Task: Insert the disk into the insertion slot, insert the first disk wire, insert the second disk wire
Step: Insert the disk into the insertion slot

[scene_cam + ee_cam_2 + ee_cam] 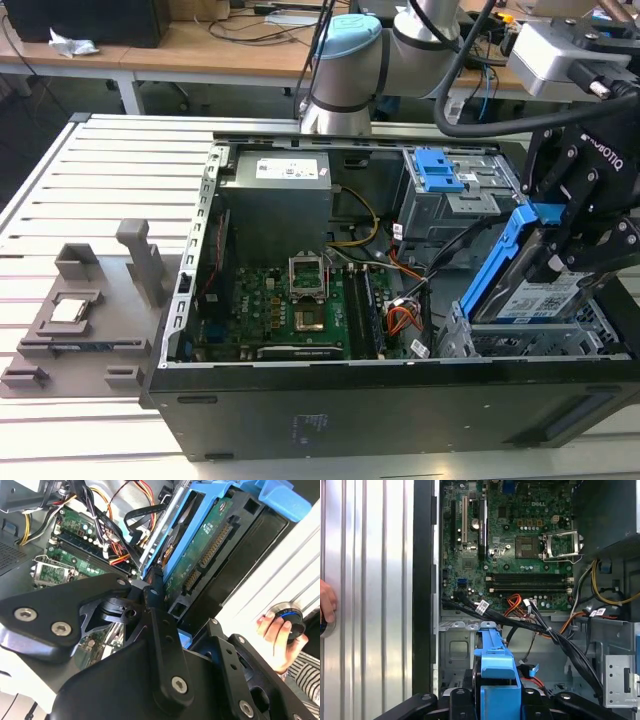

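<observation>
"Disk (535, 300) first: where is it, and what is the gripper (572, 250) doing?"

"The open computer case (300, 420) lies below the gripper. Nearer, just under its fingers, sits the insertion slot (530, 342), a perforated silver cage. The gripper is clamped on the disk, which is tilted with its lower end at the cage's top."

"Touching?"

"Cannot tell. A black cable bundle (555, 636) runs just beyond the disk."
</observation>
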Action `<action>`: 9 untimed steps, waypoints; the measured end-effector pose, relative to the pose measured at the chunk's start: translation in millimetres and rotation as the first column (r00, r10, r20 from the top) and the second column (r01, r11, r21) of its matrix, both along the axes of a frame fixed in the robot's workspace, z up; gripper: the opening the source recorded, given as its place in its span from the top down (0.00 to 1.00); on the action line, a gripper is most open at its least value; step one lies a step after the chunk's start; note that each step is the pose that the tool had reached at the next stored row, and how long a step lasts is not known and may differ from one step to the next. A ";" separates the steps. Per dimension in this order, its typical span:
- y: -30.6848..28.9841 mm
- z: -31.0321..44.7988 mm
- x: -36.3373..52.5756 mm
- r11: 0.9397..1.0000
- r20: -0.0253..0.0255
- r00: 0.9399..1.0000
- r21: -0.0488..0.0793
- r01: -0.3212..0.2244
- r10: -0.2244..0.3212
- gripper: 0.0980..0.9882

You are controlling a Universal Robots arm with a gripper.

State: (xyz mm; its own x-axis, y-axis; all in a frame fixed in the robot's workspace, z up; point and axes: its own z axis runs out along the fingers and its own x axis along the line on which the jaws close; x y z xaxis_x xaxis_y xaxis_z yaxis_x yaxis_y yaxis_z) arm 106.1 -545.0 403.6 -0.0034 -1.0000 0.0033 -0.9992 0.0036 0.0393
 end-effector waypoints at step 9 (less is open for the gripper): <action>0.0 -7.1 0.0 1.000 0.000 1.000 0.000 0.000 0.000 0.70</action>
